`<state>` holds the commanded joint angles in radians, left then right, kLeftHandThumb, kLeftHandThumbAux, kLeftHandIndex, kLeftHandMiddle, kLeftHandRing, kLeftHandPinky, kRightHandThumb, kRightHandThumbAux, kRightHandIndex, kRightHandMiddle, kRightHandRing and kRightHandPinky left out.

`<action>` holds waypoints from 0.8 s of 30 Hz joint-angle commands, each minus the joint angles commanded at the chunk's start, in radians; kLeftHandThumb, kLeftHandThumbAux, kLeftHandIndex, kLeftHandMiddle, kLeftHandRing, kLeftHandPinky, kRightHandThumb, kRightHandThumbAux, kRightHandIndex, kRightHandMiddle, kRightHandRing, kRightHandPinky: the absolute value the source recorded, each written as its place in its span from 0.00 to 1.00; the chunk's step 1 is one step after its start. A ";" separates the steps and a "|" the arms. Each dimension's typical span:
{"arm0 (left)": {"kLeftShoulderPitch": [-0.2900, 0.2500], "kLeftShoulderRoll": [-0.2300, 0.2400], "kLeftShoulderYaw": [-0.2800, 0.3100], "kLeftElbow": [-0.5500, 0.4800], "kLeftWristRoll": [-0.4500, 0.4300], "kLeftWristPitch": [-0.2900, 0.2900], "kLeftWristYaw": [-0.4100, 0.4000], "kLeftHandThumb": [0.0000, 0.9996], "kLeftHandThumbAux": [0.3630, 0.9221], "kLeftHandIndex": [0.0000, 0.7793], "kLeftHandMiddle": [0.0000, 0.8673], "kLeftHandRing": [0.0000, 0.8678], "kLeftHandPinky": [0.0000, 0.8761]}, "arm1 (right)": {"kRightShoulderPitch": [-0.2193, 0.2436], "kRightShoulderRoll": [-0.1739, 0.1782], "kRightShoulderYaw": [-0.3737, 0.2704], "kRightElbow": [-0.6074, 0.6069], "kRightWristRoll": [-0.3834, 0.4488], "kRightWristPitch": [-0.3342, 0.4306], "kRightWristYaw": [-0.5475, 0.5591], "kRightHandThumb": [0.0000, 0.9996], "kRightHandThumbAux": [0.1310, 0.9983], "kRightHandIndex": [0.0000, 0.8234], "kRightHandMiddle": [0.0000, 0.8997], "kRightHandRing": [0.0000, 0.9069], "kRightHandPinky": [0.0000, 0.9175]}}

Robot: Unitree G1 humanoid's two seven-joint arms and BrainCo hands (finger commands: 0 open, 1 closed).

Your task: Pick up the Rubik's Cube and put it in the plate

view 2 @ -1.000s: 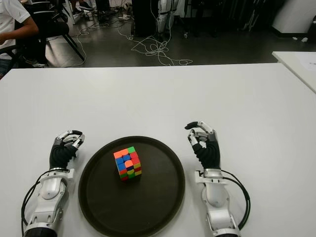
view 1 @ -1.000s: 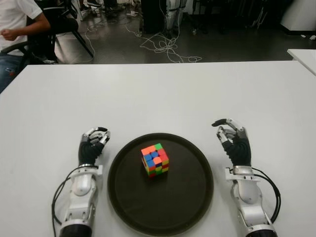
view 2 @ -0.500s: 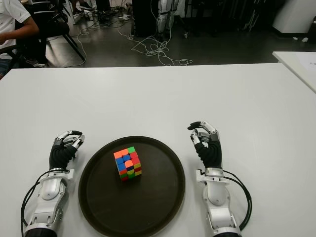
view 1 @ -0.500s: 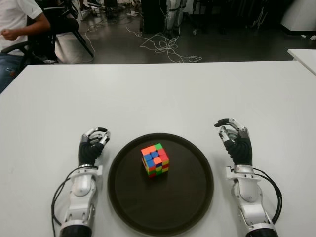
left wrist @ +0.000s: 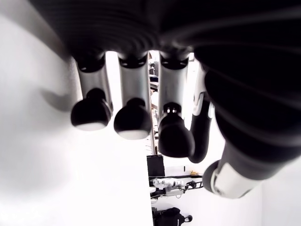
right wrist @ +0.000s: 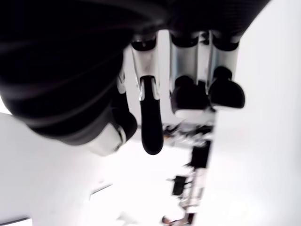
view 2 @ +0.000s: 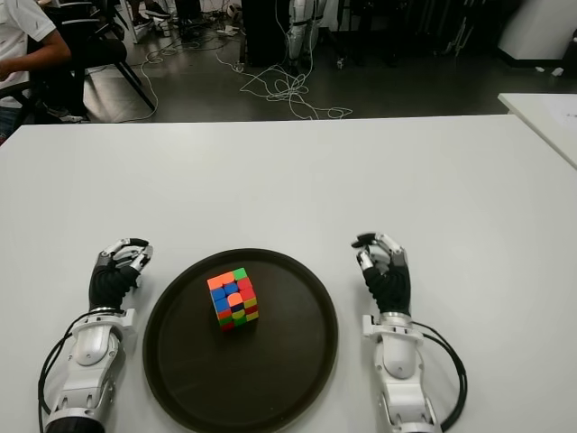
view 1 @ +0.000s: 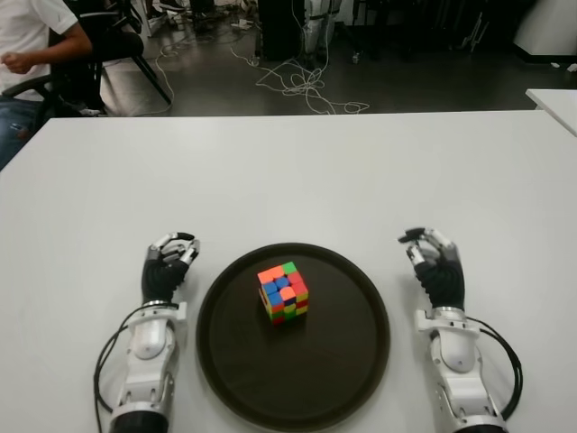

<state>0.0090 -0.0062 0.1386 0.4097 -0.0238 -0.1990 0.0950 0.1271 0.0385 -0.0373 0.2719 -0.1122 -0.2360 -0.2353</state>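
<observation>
The Rubik's Cube [view 1: 283,291], with several bright colours, sits inside the dark round plate [view 1: 297,379] a little left of its middle. Nothing touches it. My right hand [view 1: 433,262] shows just right of the plate's rim on the white table [view 1: 288,180], fingers loosely bent and holding nothing. In the right wrist view its fingers [right wrist: 150,122] hang over bare white surface. My left hand [view 1: 167,264] shows just left of the plate, idle, with its fingers [left wrist: 131,117] relaxed and empty.
A person [view 1: 27,45] sits in a chair beyond the table's far left corner. Cables [view 1: 302,86] lie on the dark floor behind the table. A second white table [view 1: 554,99] shows at the right edge.
My right hand has drawn back toward me and slightly right, away from the plate, with its fingers curling in a little. The cube and my left hand have not moved.
</observation>
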 joint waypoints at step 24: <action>0.001 0.015 -0.015 0.001 0.031 0.002 0.009 0.70 0.62 0.57 0.94 0.96 0.93 | -0.002 0.030 0.029 -0.204 -0.115 0.426 -0.092 0.69 0.69 0.53 0.90 0.90 0.88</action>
<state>0.0097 0.0086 0.1240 0.4103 0.0076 -0.1968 0.1043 0.1252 0.0688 -0.0087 0.0683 -0.2273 0.1896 -0.3277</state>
